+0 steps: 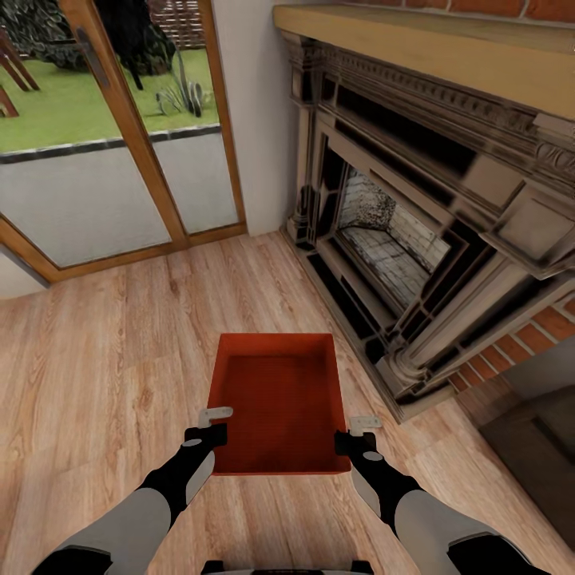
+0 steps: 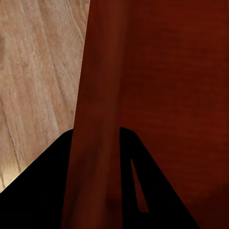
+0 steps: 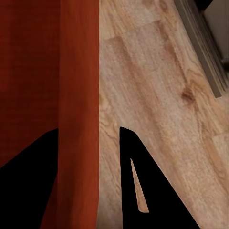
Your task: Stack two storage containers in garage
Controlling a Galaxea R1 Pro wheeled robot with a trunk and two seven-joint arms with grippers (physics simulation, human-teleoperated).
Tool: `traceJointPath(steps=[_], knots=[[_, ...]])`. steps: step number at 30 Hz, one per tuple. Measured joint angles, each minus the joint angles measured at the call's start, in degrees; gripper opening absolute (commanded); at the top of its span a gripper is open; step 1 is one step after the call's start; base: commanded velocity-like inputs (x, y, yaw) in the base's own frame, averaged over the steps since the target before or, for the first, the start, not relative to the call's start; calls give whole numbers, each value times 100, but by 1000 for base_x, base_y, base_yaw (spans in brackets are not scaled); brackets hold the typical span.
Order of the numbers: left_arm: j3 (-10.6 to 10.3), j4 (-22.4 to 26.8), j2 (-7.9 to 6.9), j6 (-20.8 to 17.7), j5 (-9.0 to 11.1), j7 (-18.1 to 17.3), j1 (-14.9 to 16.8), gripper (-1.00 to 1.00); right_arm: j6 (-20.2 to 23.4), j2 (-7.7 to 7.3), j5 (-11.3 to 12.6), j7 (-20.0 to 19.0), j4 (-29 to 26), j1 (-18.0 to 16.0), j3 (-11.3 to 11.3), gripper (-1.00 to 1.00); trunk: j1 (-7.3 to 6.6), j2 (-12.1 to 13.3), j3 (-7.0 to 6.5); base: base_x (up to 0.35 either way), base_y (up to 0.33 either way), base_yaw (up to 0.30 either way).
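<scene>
My left end effector (image 1: 214,423) and right end effector (image 1: 358,431) each clamp a side wall of the storage container (image 1: 275,399), keeping it level for carrying.

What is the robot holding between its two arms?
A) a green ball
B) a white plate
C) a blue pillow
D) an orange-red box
D: an open orange-red storage container sits between the left gripper and right gripper, whose jaws straddle its side walls over the wood-plank floor.
</scene>
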State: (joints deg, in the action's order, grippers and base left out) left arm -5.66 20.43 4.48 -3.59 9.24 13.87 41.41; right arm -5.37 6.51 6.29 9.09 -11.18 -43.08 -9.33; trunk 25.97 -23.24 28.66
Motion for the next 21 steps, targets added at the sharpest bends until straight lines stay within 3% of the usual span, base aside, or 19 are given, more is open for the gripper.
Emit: traceJointPath(steps=[21], knots=[[-2, 4, 0, -1, 9, 2, -1, -100, 8, 0, -14, -4, -5, -1, 12, -100, -22, 41, -18, 0, 0, 0]])
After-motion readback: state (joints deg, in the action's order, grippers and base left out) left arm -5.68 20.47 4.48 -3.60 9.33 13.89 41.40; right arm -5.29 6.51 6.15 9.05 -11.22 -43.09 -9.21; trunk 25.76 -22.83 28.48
